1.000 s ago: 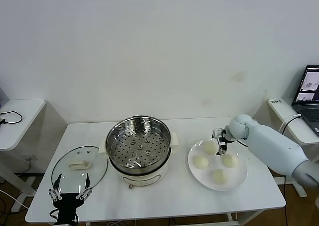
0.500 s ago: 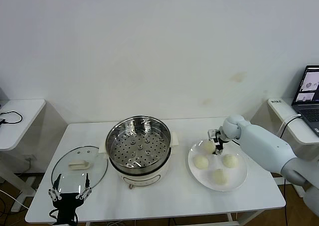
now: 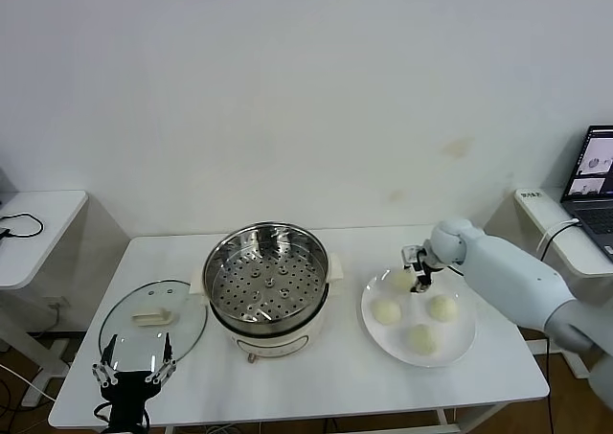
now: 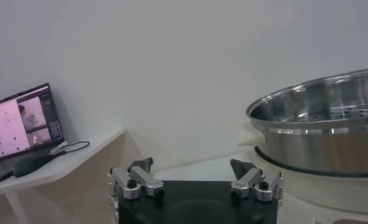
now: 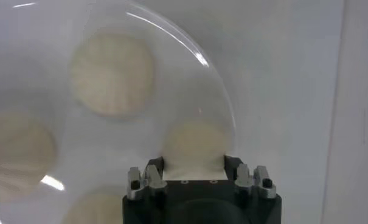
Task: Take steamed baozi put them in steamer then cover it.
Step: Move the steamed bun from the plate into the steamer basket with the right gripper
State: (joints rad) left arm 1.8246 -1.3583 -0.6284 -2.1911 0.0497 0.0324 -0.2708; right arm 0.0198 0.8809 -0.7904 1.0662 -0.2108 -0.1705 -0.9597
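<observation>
Where the head view looks down on the white counter (image 3: 316,367), the steamer (image 3: 267,288) stands at the middle, uncovered, its perforated steel tray bare. The cover (image 3: 152,319) lies flat on the counter just beside it on the robot's left, its cream handle facing up. On the robot's right sits a white plate (image 3: 463,343) bearing four steamed baozi: one at the far edge (image 3: 399,280), one toward the steamer (image 3: 386,311), one on the right (image 3: 442,308) and one nearest (image 3: 422,338). The right claw (image 3: 418,283) is down at the far bun, its fingers closed against that bun's sides. The left claw (image 3: 133,370) hangs at the counter's near edge, in front of the cover, its fingers spread and holding nothing. A laptop (image 3: 594,190) stands on a side table at far right.

In the left wrist view, the left claw (image 4: 194,182) shows its two fingers standing wide apart with nothing between them; the steamer (image 4: 320,137) rises near it, and a laptop (image 4: 22,125) rests on a side shelf.

In the right wrist view, the right claw (image 5: 194,173) grips a baozi (image 5: 196,143) between its fingers, the bun still resting on the plate (image 5: 190,67). Another baozi (image 5: 112,73) lies well apart, and two more show partly at the picture's edges.
</observation>
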